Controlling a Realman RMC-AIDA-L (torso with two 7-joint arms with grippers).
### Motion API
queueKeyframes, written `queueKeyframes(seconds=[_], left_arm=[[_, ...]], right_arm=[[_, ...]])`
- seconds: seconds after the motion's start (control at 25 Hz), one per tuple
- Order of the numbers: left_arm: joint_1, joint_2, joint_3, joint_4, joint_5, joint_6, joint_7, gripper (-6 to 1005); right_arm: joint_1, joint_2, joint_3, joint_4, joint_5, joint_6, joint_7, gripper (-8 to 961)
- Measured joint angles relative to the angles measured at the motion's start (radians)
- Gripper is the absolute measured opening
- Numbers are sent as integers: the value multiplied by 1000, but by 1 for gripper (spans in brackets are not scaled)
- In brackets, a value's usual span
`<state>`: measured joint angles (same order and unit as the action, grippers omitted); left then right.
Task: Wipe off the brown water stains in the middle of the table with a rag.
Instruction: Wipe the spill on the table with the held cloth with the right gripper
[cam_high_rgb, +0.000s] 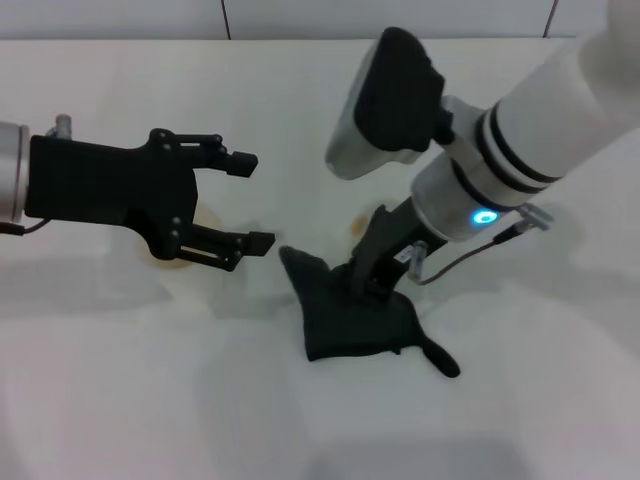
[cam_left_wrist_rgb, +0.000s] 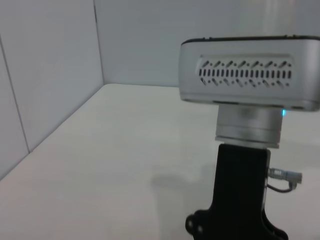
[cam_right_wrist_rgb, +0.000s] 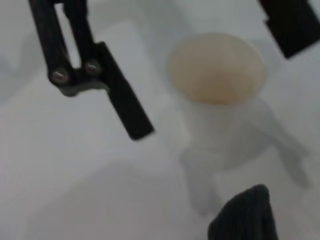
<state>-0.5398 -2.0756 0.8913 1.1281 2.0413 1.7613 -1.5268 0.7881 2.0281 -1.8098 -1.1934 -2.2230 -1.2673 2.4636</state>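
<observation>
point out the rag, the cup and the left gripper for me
rag (cam_high_rgb: 355, 320): head view, on the middle of the dark cloth, just below the right gripper.
cup (cam_right_wrist_rgb: 217, 100): right wrist view, on its translucent front wall under the brownish rim.
left gripper (cam_high_rgb: 245, 200): head view, midway between its open fingertips.

rag (cam_high_rgb: 355, 320): dark grey-black | table (cam_high_rgb: 130, 400): plain white | cup (cam_right_wrist_rgb: 216, 95): translucent, brownish inside

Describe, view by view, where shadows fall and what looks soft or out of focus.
Head view: the rag under the right gripper is fairly sharp, with faint shadows on the table. Left wrist view: the right arm's grey housing is crisp, throwing a dim shadow. Right wrist view: the cup and left gripper fingers are blurred; the cup casts soft double shadows.
</observation>
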Motion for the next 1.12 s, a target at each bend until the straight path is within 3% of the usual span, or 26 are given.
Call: queueKeyframes(seconds=[0.44, 1.12], left_arm=[[1, -1, 1, -2, -14, -1, -5, 887], [6, -3, 9, -5, -21, -17, -5, 887]], right_arm=[[152, 0, -79, 143, 29, 70, 18, 66], [229, 0, -100, 238, 41, 105, 17, 67]])
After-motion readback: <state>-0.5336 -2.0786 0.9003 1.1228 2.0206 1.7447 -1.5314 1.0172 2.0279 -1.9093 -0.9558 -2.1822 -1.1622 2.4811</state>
